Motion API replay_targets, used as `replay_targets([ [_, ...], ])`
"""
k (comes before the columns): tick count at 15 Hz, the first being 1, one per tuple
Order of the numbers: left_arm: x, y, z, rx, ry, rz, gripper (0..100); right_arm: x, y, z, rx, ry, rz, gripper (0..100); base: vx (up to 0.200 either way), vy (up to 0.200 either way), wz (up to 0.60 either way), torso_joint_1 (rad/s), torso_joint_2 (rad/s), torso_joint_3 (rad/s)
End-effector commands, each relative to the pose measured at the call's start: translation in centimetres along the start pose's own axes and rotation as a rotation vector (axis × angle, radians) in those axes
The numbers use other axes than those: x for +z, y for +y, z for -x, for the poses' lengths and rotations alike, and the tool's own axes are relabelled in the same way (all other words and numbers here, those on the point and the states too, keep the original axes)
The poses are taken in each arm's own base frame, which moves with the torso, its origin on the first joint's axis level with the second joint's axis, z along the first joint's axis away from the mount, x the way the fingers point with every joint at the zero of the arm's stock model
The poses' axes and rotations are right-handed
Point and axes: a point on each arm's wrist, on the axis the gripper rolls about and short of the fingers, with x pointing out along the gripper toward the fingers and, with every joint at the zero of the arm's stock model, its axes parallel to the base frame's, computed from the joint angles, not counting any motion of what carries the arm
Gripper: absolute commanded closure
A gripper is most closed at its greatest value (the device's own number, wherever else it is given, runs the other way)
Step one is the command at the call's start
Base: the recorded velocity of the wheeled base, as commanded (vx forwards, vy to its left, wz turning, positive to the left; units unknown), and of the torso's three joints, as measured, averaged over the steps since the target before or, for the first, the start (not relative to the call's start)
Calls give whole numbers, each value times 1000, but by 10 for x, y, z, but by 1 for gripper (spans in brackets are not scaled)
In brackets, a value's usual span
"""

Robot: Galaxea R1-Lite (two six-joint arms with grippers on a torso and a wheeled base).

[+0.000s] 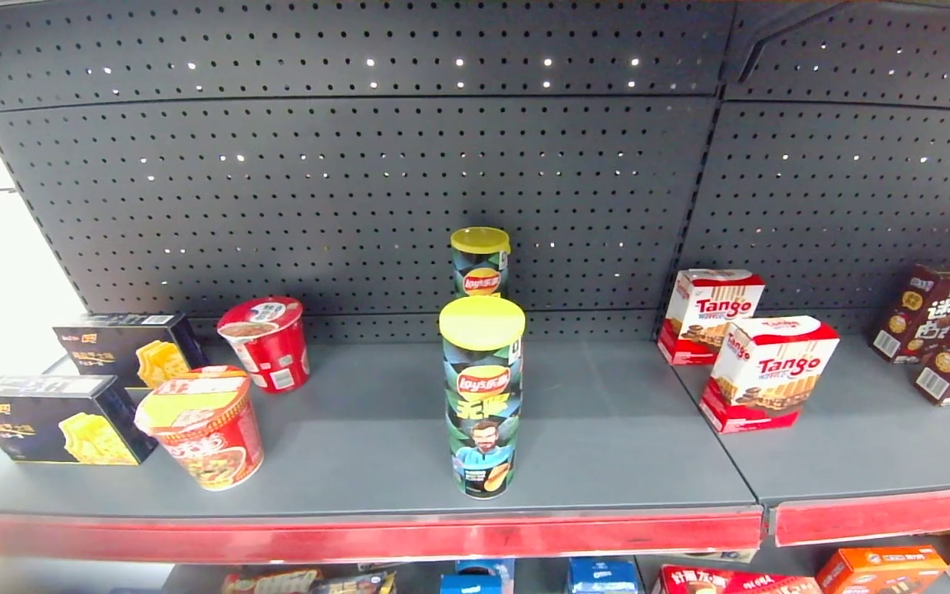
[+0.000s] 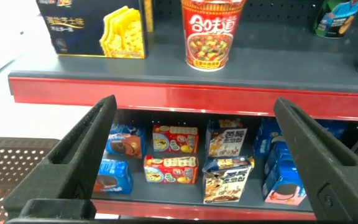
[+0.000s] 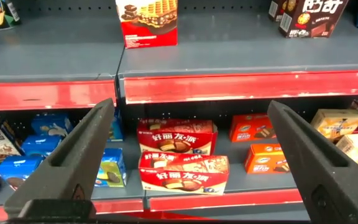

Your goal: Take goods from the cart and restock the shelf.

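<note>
"On the grey shelf (image 1: 359, 445), what has the robot got stocked?" the first asks.

"A front can (image 1: 483, 396) of chips near the edge and a rear can (image 1: 480, 262) against the back panel (image 1: 343, 190), one behind the other. Noodle cups (image 1: 204, 429) and dark boxes (image 1: 54, 417) stand to the left, and wafer boxes (image 1: 768, 371) to the right on the next board."

"And which step is in hand?"

"Judging by the arms, it sits between placements. The left gripper (image 2: 194, 104) is spread wide with nothing in it, and so is the right gripper (image 3: 191, 104). Both hang low in front of the red strip (image 1: 359, 536), facing the lower shelf (image 3: 229, 199) and its biscuit boxes."

"So what next?"

"Probably a trip back for another item. A patch of metal mesh (image 2: 11, 162) beside the left arm may be the cart, though that cannot be told for sure. The open middle of the board, on either side of the cans, looks like the place to fill."

"How would the goods handle?"

"The cans are tall, smooth tubes with flat yellow lids, so they would likely tip if nudged. The cups taper towards the base. The boxes are glossy card, flat-sided and square-cornered. The board is matte painted metal, and the panel behind it is perforated sheet."
</note>
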Motion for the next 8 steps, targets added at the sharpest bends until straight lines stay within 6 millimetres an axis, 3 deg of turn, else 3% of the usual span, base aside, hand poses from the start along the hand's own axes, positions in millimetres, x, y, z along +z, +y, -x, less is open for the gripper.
replay_targets([
  [1, 0, 0, 0, 1, 1, 1, 0, 0, 0, 0, 0, 2, 0, 0, 0, 0, 0, 0, 0, 0],
  [8, 0, 0, 0, -1, 1, -1, 0, 0, 0, 0, 3, 2, 0, 0, 0, 0, 0, 0, 0, 0],
])
